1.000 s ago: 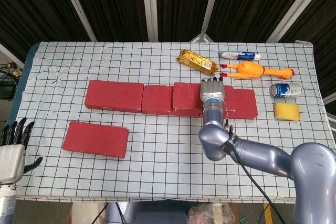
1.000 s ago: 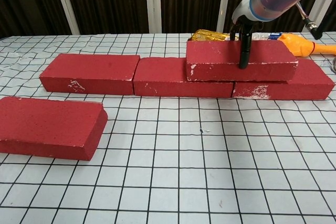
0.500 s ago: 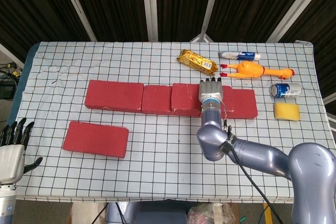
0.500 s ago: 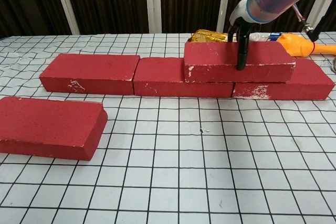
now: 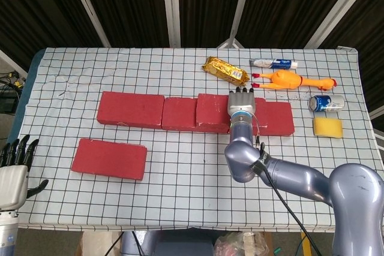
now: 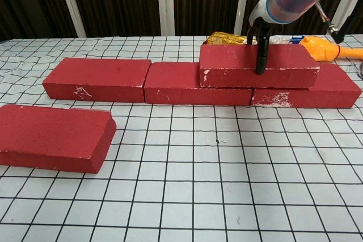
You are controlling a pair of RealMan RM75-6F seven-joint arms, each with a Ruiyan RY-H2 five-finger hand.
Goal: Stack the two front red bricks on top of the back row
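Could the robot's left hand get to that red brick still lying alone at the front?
Probably yes. The left robot hand waits open at the table's near-left edge, and the front brick lies on that same side with nothing between them.

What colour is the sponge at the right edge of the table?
Yellow; the sponge shows best in the head view.

Right arm (image 5: 288,178): glossy blue-grey rounded housings, bulbous elbow joint. Black cables run along the outside of the forearm, fixed by a black clamp. Wrist ends in a light silver cuff with a thin teal ring. Right hand (image 5: 241,101): silver-grey back, dark fingers (image 6: 261,55), black and slender in chest view. Left hand (image 5: 15,175): white boxy palm block, black segmented fingers, grey wrist section below.
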